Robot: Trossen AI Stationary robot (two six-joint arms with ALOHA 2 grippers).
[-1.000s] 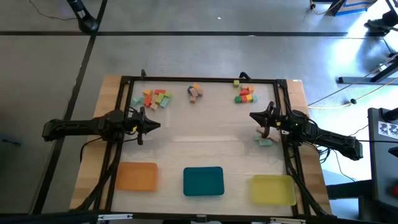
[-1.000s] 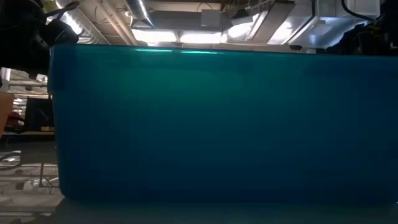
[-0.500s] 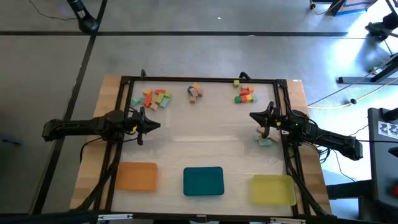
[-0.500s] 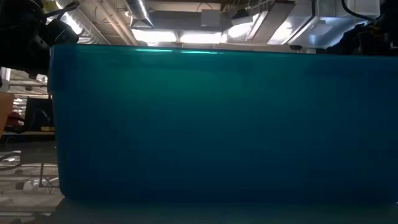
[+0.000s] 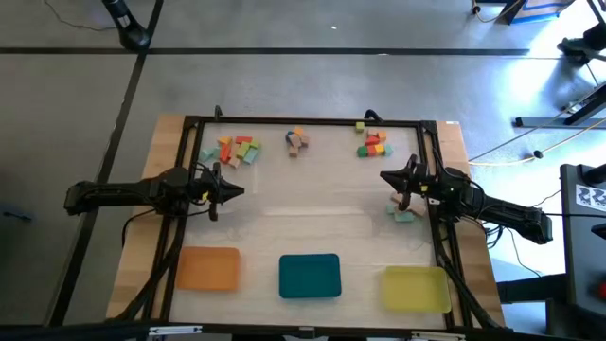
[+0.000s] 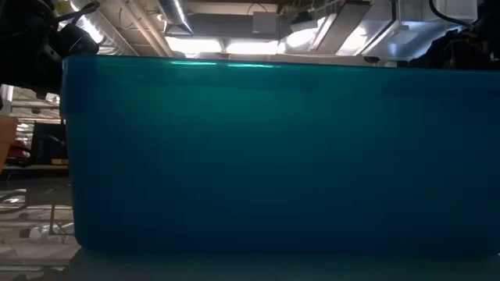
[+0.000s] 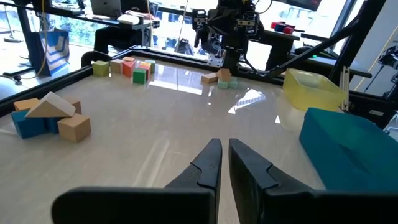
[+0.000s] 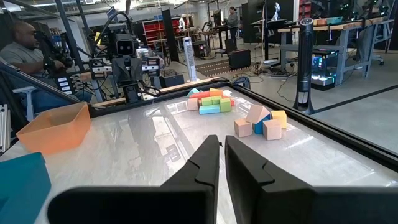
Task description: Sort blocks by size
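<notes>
Sorting table with both arms idle; no change is seen over the last second.

Trays [image 5: 310, 276] lie empty near; blocks [image 5: 237, 150] remain clustered far, unsorted. Left gripper [image 5: 237, 190] and right gripper [image 5: 386, 175] are held apart, empty, at either side of the table.

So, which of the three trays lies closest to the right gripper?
The yellow tray, at the near right corner; the teal tray and orange tray lie farther from the right gripper.

From the low view you get only the teal tray's wall [image 6: 266, 156], hiding the counter and both arms; from above, the blocks [image 5: 238, 150] are too small for you to tell more than rough shapes or sizes
</notes>
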